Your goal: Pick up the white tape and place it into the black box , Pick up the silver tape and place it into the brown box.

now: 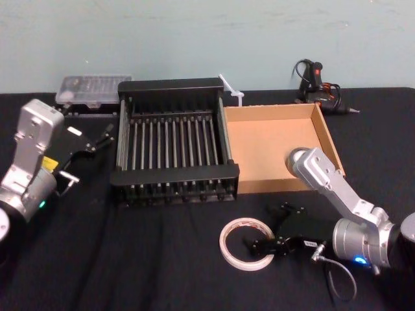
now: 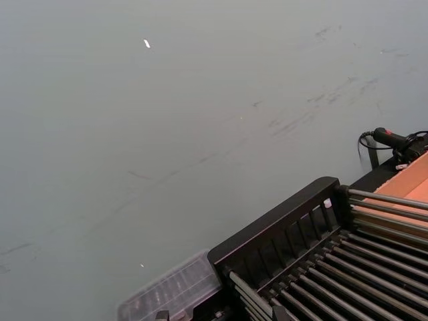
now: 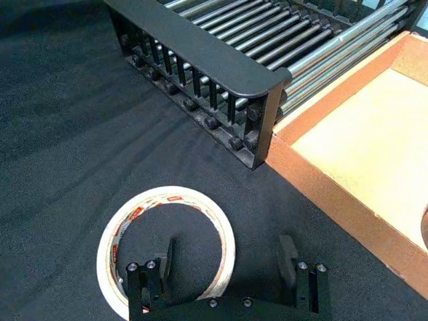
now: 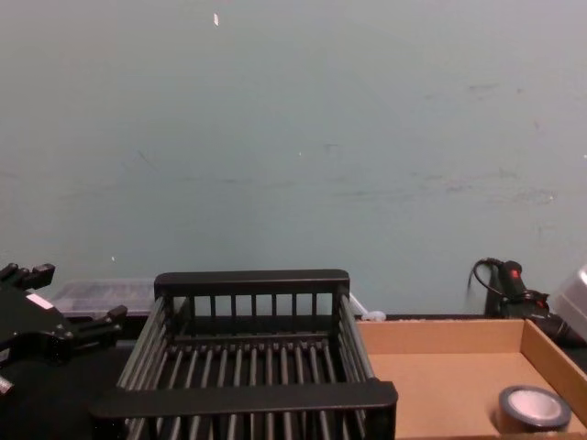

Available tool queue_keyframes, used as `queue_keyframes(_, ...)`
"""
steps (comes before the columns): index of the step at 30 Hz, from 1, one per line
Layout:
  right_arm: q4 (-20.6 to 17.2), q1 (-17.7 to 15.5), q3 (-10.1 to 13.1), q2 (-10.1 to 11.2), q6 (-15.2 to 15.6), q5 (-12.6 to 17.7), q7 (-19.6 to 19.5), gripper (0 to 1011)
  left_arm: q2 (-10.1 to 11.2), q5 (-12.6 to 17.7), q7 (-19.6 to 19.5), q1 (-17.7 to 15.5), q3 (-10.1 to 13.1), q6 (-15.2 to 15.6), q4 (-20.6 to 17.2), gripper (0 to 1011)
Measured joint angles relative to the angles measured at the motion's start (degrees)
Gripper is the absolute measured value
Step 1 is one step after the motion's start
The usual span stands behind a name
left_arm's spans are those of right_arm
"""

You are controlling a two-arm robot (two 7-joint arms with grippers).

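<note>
The white tape lies flat on the black cloth in front of the boxes, with red print on its inner face. My right gripper is low over it and open: one finger stands inside the ring's hollow and the other outside, with the ring's wall between them and not clamped. The silver tape lies in the brown box, in its near right corner. The black box stands to the left of the brown one. My left gripper hangs open left of the black box, holding nothing.
A clear plastic case sits behind the black box at the back left. A black tool with a cable lies behind the brown box, and a white strip lies between the boxes at the back. A blue-green wall bounds the table.
</note>
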Motion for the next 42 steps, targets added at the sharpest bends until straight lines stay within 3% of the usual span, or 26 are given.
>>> queue_keyframes(39,0.26,-0.03,0.03,-0.13,-0.09,-0.16,0.11,1002,0.0,0.0,0.0,0.0,0.0,0.0,0.0,1001)
queue_keyframes(42,0.26,-0.03,0.04,-0.13,-0.09,-0.15,0.11,954,0.0,0.0,0.0,0.01,0.0,0.0,0.0,1001)
